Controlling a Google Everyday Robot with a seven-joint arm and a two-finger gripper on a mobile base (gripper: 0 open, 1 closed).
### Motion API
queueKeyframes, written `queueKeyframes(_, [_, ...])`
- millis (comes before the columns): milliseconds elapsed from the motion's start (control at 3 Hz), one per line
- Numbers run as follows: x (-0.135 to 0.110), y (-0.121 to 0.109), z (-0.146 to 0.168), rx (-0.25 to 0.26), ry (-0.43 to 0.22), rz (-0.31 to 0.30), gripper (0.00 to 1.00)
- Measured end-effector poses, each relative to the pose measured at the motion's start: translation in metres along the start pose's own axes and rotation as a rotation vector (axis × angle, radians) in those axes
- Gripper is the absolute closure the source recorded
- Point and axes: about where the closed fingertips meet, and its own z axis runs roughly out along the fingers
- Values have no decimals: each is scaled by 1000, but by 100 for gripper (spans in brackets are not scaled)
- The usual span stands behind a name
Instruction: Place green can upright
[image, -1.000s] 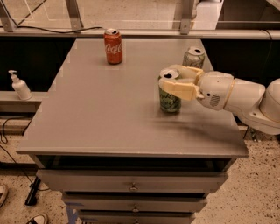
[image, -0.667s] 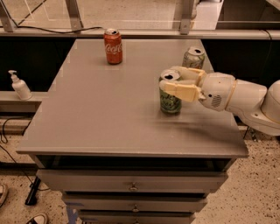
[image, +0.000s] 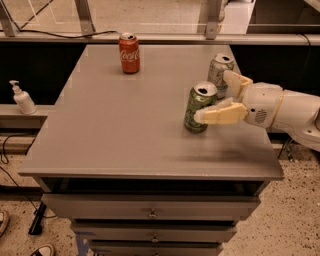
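The gripper (image: 212, 97), fingers spread, is flanking the green can (image: 199, 109) standing upright on the table's (image: 125, 135) right side; the near finger dragging during retreat is risking tipping it, or knocking the silver can (image: 219, 71) behind.

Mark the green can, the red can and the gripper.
green can (image: 198, 101), camera view, upper label.
red can (image: 129, 55), camera view, middle of label.
gripper (image: 212, 96), camera view, midway between its open fingertips, at the green can's right side.
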Motion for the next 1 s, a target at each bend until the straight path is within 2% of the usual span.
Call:
queueKeyframes(333, [-11, -5, -19, -1, 100, -89, 0])
queueKeyframes(667, [-29, -22, -58, 32, 198, -195, 0])
queueKeyframes(1000, [-63, -40, -106, 89, 269, -333, 0])
